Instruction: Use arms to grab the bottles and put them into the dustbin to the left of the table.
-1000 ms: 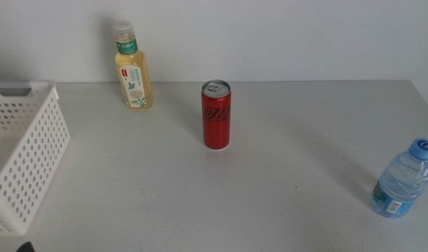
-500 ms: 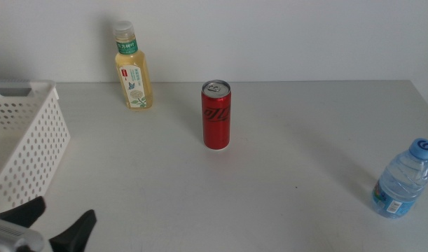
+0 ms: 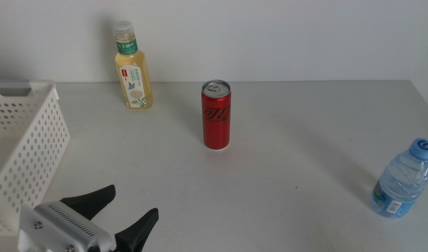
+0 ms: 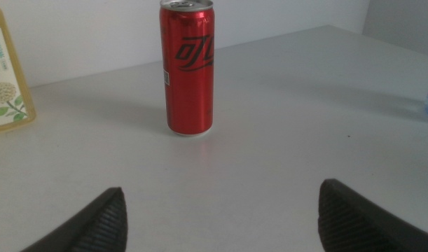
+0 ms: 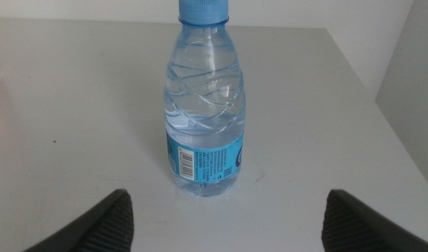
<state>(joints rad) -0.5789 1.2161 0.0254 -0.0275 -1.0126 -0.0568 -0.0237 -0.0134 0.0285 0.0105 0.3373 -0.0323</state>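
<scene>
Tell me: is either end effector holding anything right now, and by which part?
Nothing is held. The left end effector is open, facing the red can; the right end effector is open before the water bottle.

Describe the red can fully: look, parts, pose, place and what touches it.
The red can is slim and tall, glossy like painted metal, with dark lettering on its side and a silver top whose pull tab looks flat, so it seems unopened. It stands upright near the middle of the light-grey table, resting on its base with nothing else touching it. The left gripper, jaws wide open, is near the table's front edge, pointing toward the can but well short of it, as the left wrist view shows.
</scene>
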